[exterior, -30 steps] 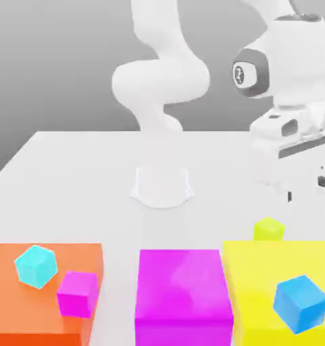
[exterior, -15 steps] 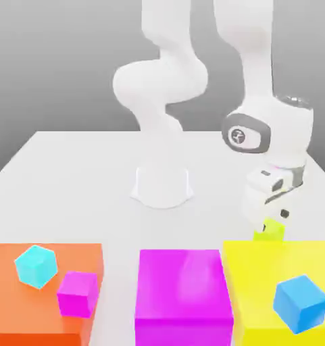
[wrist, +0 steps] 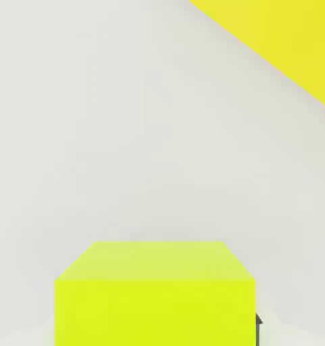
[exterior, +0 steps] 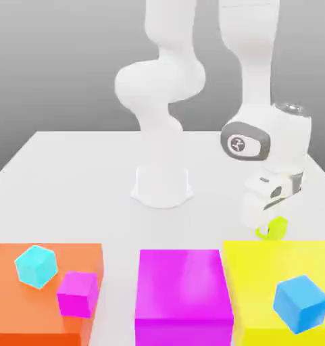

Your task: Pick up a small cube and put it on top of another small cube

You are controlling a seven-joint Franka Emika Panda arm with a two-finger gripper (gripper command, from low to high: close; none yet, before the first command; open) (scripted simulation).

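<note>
Gripper (exterior: 267,226) low over the lime cube (exterior: 276,227), which sits on the white surface (exterior: 77,176) just behind the yellow block (exterior: 259,270), at about 4 o'clock from the arm's base (exterior: 162,186). Cannot tell how far the fingers are open, or whether they have hold of the cube. Cube looks rigid, light, glossy, so probably slick; judged best taken on two opposite flat side faces, squarely, mid-height. Count: three big blocks, namely orange (exterior: 9,270), magenta (exterior: 182,284) and yellow; four small cubes, namely lime, blue (exterior: 301,303), cyan (exterior: 36,265) and a small magenta (exterior: 77,293). Cyan and small magenta rest on the orange block, blue on the yellow.
</note>
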